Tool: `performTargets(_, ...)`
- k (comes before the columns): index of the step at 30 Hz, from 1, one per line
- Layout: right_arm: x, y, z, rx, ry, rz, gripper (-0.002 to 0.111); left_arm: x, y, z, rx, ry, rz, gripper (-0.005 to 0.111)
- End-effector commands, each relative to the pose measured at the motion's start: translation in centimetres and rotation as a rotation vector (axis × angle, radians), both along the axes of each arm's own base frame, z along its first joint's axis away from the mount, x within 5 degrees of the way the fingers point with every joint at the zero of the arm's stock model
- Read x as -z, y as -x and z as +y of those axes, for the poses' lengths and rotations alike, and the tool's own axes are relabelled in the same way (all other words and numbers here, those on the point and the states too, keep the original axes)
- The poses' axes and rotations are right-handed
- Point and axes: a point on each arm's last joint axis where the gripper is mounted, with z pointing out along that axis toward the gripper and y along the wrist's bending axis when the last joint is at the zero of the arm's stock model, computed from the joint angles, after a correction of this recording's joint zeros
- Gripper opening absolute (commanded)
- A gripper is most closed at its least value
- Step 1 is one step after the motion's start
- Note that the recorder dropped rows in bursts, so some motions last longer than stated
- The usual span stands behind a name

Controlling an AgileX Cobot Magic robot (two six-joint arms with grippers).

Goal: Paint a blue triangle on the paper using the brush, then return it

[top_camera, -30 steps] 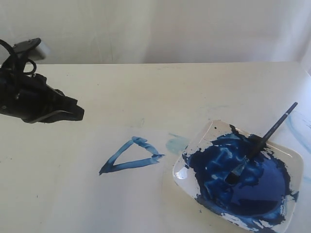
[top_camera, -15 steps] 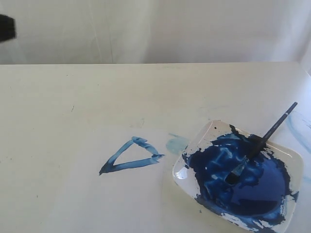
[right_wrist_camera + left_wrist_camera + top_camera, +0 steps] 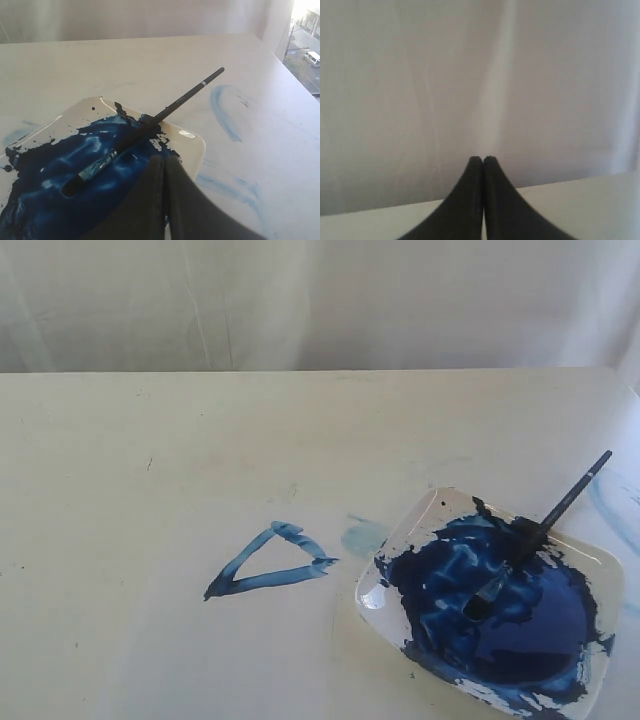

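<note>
Blue-tipped brush point(image 3: 540, 531) across dish point(image 3: 432, 506) rim, handle overhanging

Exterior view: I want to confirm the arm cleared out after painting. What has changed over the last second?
The left gripper rose and went off the left edge of the exterior view. It is shut and empty. Nothing was picked up or let go. The brush stayed resting in the dish, and the triangle is unchanged.
</note>
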Motion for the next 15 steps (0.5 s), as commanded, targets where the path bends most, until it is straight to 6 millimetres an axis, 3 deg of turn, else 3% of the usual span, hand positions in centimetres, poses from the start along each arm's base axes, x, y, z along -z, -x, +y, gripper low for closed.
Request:
performTargets(1,0.0,0.02,-0.01,-0.003,0.01,-0.007,0.0,4.36,-1.03,1.24,-0.079,0.298,0.045,0.0)
performTargets(3,0.0,0.02,-0.01,-0.003,0.01,-0.007,0.0,5.26,-1.18,1.35,-0.072,0.4,0.075,0.0)
performTargets(9,0.0,0.02,-0.01,-0.003,0.01,-0.007,0.0,5.19,-1.15,1.3,-0.031,0.563,0.109,0.0)
performTargets(15,0.0,0.02,-0.01,-0.003,0.01,-0.007,0.0,5.28,-1.16,1.22,-0.027,0.555,0.12,0.0)
